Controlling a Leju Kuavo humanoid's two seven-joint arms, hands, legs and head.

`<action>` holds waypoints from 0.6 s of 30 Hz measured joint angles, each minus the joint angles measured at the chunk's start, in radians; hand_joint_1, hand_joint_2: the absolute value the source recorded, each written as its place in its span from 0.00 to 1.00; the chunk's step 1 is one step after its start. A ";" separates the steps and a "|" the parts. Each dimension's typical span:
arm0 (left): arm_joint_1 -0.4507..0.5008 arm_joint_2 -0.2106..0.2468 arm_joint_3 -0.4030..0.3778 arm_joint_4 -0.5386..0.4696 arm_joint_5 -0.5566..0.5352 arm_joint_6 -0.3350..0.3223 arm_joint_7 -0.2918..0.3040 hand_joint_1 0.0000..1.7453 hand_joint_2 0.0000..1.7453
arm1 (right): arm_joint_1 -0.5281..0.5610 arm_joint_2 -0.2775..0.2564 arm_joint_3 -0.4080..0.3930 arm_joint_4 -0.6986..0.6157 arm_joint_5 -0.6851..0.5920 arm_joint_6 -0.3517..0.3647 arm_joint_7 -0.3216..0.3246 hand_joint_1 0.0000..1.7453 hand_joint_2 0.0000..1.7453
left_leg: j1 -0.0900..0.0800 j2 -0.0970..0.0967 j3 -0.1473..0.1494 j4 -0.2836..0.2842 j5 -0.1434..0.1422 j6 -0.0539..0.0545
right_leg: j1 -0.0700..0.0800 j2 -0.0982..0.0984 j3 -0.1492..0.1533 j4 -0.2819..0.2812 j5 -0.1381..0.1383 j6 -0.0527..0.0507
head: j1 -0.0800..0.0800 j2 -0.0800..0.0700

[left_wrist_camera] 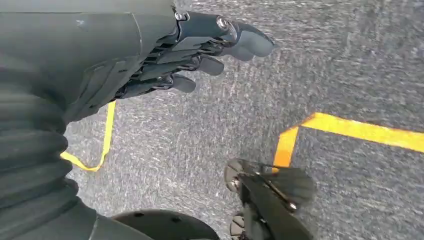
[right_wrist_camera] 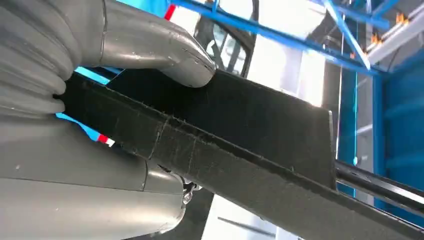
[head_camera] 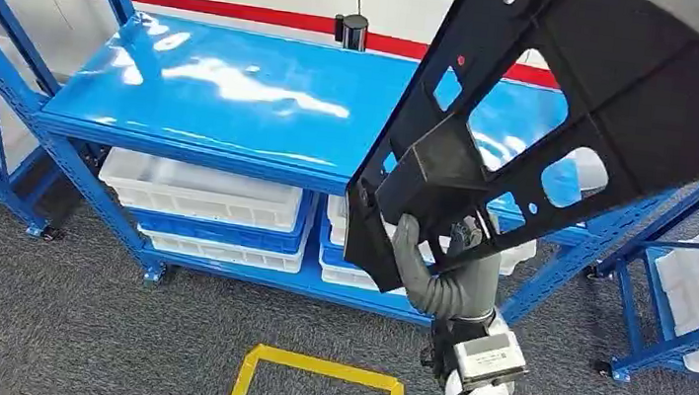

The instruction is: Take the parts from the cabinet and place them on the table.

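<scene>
The right hand (head_camera: 443,258) is gripping the black part (head_camera: 574,114) by its lower edge, lifting it clear of the blue rack (head_camera: 238,95), while the left hand (left_wrist_camera: 165,55) is hanging empty, fingers loosely apart.

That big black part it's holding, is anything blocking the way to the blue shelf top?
Nothing visible does. The right hand grips the black part above the blue shelf top, which looks bare apart from a small black cylinder at its back edge.

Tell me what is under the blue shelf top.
Under the blue shelf top sit white trays on a lower blue shelf. The black part, held by the right robot hand, covers the trays further right.
</scene>
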 joint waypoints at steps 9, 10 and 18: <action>-0.006 0.003 0.000 0.000 -0.001 -0.001 -0.001 0.00 1.00 | 0.004 -0.003 0.002 -0.018 0.007 0.001 -0.010 1.00 1.00 | -0.003 0.002 0.126 -0.237 0.042 0.048 | -0.003 0.000 -0.042 0.030 0.017 0.046 | -0.002 0.000; -0.006 0.003 0.000 0.000 -0.001 -0.001 -0.001 0.00 1.00 | 0.004 -0.003 0.002 -0.020 0.006 0.001 -0.010 1.00 1.00 | -0.007 0.001 0.116 -0.237 0.051 0.060 | -0.001 0.003 -0.064 0.058 -0.015 0.041 | 0.000 0.000; -0.006 0.004 0.000 0.000 -0.005 -0.001 -0.001 0.00 1.00 | 0.013 -0.010 0.001 -0.024 0.009 -0.001 -0.014 1.00 1.00 | -0.013 0.000 0.021 -0.235 0.124 0.063 | 0.003 0.004 0.017 0.112 -0.072 0.057 | 0.002 0.000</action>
